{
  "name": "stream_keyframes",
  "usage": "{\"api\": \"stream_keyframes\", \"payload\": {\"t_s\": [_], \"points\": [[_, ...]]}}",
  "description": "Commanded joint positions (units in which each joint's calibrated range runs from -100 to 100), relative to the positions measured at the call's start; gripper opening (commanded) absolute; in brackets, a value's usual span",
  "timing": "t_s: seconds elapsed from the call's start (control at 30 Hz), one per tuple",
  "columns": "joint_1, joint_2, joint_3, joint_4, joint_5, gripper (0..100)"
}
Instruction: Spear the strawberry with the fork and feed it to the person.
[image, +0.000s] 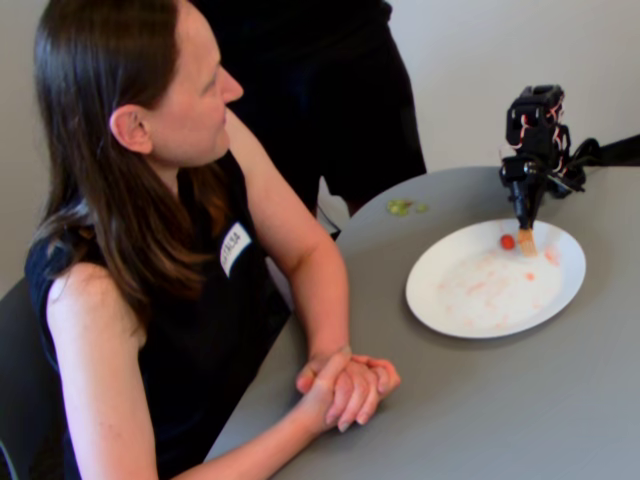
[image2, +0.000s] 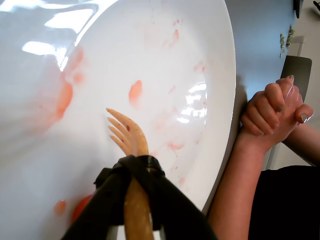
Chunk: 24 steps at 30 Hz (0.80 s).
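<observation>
The strawberry (image: 507, 241) lies on the far part of the white plate (image: 450, 300), just left of the fork's tines in the fixed view. The orange-tan fork (image: 527, 242) points down at the plate, its tines beside the berry and not in it. The black gripper (image: 525, 222) is shut on the fork's handle. In the wrist view the fork (image2: 125, 135) hovers over the smeared plate (image2: 215, 60), held by the gripper (image2: 131, 172); a red shape (image2: 80, 207) shows partly behind the gripper. The person (image: 150, 200) sits at the left with clasped hands (image: 345, 385).
A standing figure in black (image: 320, 90) is behind the grey table (image: 480, 400). Small green bits (image: 400, 207) lie on the table beyond the plate. The person's clasped hands (image2: 275, 112) rest next to the plate's rim in the wrist view.
</observation>
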<state>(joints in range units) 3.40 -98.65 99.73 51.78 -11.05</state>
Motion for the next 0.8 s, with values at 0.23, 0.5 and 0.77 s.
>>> {"api": "stream_keyframes", "payload": {"t_s": [0.23, 0.5, 0.77], "points": [[0.26, -0.59, -0.45, -0.26, 7.38, 1], [0.26, -0.59, -0.45, -0.26, 7.38, 1], [0.86, -0.16, -13.89, 0.44, 8.01, 1]]}}
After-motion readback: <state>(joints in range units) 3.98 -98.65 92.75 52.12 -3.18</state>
